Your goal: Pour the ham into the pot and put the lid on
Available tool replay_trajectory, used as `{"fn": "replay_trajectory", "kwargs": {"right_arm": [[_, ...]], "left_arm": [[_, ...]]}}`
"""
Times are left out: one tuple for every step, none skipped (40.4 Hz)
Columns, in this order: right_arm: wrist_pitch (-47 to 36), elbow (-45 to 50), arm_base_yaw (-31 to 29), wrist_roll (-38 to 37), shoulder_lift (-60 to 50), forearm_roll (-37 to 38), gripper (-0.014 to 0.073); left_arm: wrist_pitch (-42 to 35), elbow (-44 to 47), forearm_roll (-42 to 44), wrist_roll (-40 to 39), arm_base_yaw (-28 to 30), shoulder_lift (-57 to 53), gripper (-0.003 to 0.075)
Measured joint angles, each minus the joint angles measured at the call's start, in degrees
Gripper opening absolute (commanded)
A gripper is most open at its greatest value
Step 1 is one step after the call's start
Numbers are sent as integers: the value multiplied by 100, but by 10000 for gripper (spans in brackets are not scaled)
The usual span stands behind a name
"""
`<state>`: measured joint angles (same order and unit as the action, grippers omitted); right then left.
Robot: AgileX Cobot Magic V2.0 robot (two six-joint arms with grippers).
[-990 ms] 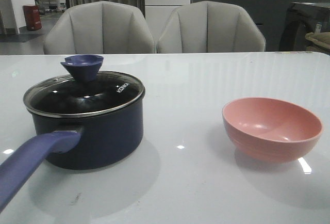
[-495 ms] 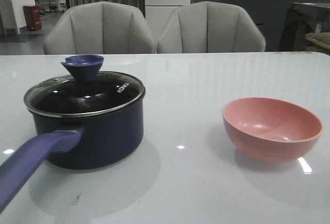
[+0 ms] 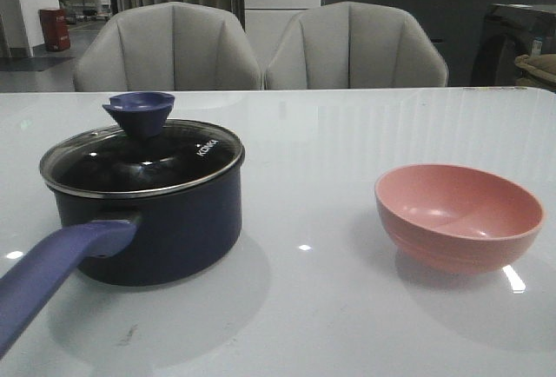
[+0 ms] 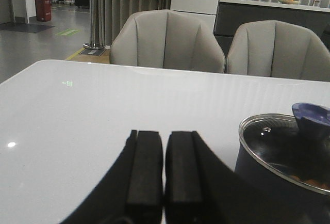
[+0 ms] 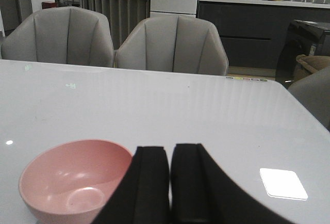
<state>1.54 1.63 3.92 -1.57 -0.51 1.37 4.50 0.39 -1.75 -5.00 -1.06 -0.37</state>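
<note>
Nothing has moved: the steel-rimmed glass lid (image 3: 143,162) covers the navy round pot (image 3: 148,221), both pincers (image 4: 164,177) (image 5: 170,182) together, so only a stray bump could unseat it.

Glossy white table (image 3: 347,134) carries pot (image 3: 165,221) and seemingly empty pink bowl (image 3: 459,216).
</note>
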Motion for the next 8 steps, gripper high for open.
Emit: {"fn": "replay_trajectory", "kwargs": {"right_arm": [[0,0,0,0,0,0,185],[0,0,0,0,0,0,185],[0,0,0,0,0,0,185],[0,0,0,0,0,0,185],[0,0,0,0,0,0,185],[0,0,0,0,0,0,185],[0,0,0,0,0,0,185],[0,0,0,0,0,0,185]], "left_arm": [[0,0,0,0,0,0,122],[0,0,0,0,0,0,122],[0,0,0,0,0,0,122],[0,0,0,0,0,0,122],[0,0,0,0,0,0,122],[0,0,0,0,0,0,122],[0,0,0,0,0,0,122],[0,0,0,0,0,0,122]]}}
